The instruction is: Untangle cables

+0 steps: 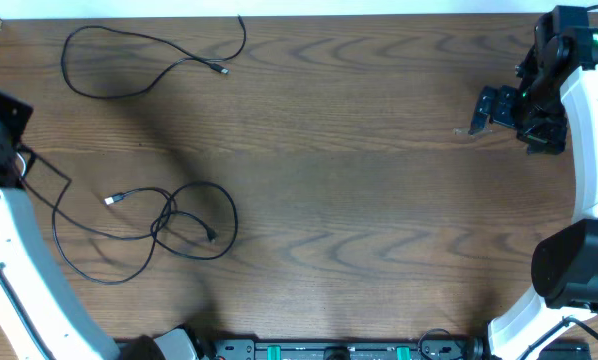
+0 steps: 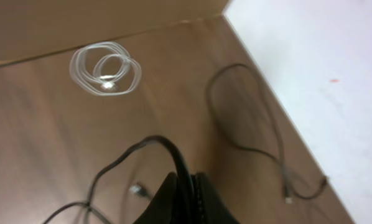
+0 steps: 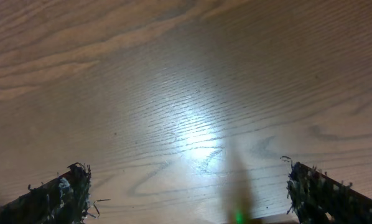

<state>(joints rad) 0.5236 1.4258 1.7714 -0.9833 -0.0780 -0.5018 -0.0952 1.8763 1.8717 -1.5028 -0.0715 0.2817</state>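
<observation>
While the left gripper (image 2: 189,186) sits at the left edge of the table (image 1: 359,200), its two fingers are pressed together on the first black cable (image 1: 236,222). In the left wrist view this cable comes up out of the closed fingers in a small arch and then drops to the wood. From the gripper it runs across the near left part of the tabletop. There it makes one wide curve toward the near edge and some loose loops that cross each other. One of its plugs (image 1: 112,200) lies free on the wood, just beside the loops.

The second black cable (image 1: 184,60) lies apart from the first one, close to the far edge and the far left corner. It forms one open loop with a long tail, and nothing touches it.

The white cable (image 2: 108,82) shows in full only in the left wrist view. It is a small round coil lying flat by the wooden wall at the left edge, well apart from both black cables.

The right gripper (image 1: 489,110) is near the far right corner, above bare wood. Its fingers (image 3: 55,193) are spread wide and hold nothing.
</observation>
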